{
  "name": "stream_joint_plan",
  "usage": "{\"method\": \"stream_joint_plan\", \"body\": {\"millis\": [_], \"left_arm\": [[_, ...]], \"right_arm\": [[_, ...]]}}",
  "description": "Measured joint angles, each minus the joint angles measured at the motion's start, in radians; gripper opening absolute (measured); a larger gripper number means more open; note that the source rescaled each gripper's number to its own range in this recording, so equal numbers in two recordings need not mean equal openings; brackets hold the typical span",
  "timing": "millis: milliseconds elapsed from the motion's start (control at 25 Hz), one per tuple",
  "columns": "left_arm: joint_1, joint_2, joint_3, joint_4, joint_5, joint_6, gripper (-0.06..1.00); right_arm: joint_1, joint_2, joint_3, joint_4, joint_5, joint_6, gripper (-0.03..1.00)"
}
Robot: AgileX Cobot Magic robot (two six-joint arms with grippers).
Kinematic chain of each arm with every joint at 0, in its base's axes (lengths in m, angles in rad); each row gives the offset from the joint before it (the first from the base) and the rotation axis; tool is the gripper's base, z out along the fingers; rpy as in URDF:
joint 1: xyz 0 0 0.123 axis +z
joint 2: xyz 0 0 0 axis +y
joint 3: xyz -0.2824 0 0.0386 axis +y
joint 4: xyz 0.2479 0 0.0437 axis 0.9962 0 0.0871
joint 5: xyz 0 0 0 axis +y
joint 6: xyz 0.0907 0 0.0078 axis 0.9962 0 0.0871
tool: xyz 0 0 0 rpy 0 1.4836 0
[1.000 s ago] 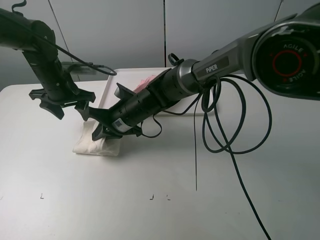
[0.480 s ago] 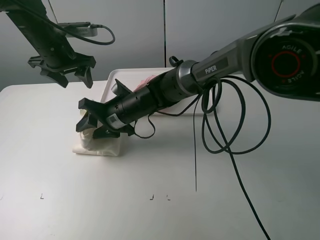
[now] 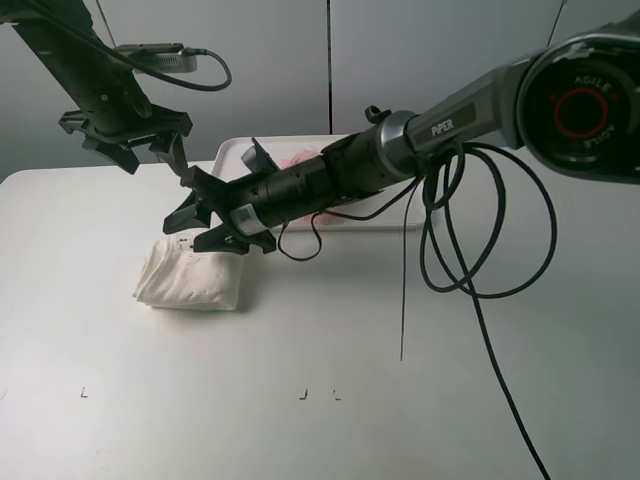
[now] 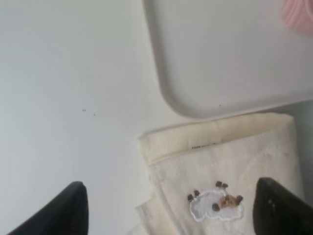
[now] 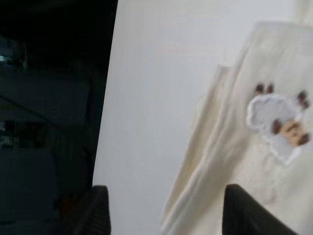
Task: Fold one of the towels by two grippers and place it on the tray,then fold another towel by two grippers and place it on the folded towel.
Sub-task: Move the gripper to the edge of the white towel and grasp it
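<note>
The cream towel (image 3: 190, 280) lies folded on the surface (image 3: 320, 400), near and left of the tray (image 3: 228, 158), not yet on it. The pink towel (image 3: 300, 160) already rests in the tray, mostly hidden by the right arm. The right gripper (image 3: 205, 215) hovers just above the cream towel with fingers released and empty. The left gripper (image 3: 130, 135) hangs higher, also spread and empty. What is left, it seems, is to carry the cream towel onto the pink one.

Cream-white folded terry towel (image 3: 190, 279): on white table (image 3: 300, 420), just before flat white plastic tray (image 3: 228, 160).
Pale pink terry towel (image 3: 298, 160): in tray.
</note>
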Motion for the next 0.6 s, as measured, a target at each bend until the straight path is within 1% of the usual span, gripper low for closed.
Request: {"method": "stream_joint_plan", "body": {"millis": [40,200,440,600], "left_arm": [[0.000,0.000,0.000,0.000,0.000,0.000,0.88],[0.000,0.000,0.000,-0.013,0.000,0.000,0.88],[0.000,0.000,0.000,-0.019,0.000,0.000,0.88],[0.000,0.000,0.000,-0.023,-0.009,0.000,0.88]], "right_arm": [[-0.013,0.000,0.000,-0.013,0.002,0.014,0.57],[-0.057,0.000,0.000,-0.098,-0.013,0.066,0.70],[-0.068,0.000,0.000,-0.315,-0.064,0.182,0.72],[-0.068,0.000,0.000,-0.349,-0.071,0.209,0.72]]}}
